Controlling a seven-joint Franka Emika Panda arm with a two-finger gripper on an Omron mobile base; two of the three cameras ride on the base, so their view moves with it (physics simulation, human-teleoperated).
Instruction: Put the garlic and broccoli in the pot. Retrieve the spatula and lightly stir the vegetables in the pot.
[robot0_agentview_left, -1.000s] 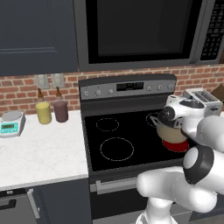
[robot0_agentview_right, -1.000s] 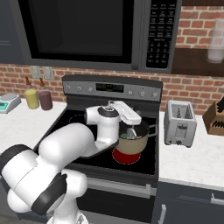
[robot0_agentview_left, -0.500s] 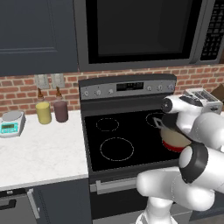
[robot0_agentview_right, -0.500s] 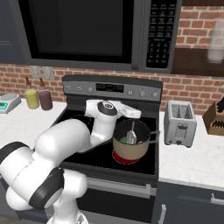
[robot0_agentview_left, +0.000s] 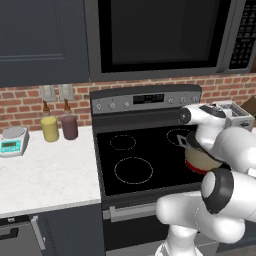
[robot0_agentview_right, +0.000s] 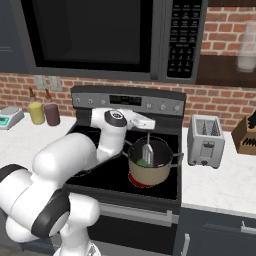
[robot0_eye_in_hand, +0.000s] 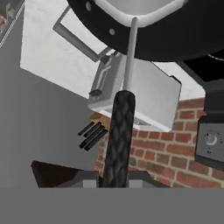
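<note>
We see our hand (robot0_eye_in_hand: 114, 177) clamped together on the spatula (robot0_agentview_right: 147, 151), its black textured handle running straight out from between the fingertips in the hand view and thinning into a silver shaft. From the right base view the spatula hangs upright below the hand, with its slotted head down inside the pot (robot0_agentview_right: 150, 172). The pot sits directly under the hand on the stove's (robot0_agentview_left: 145, 165) front right burner, which glows red beneath it. Beside the spatula head we can make out a bit of green, the broccoli (robot0_agentview_right: 143, 163). Beyond the hand stands the toaster (robot0_agentview_right: 205, 141) on the counter (robot0_agentview_right: 225, 177).
</note>
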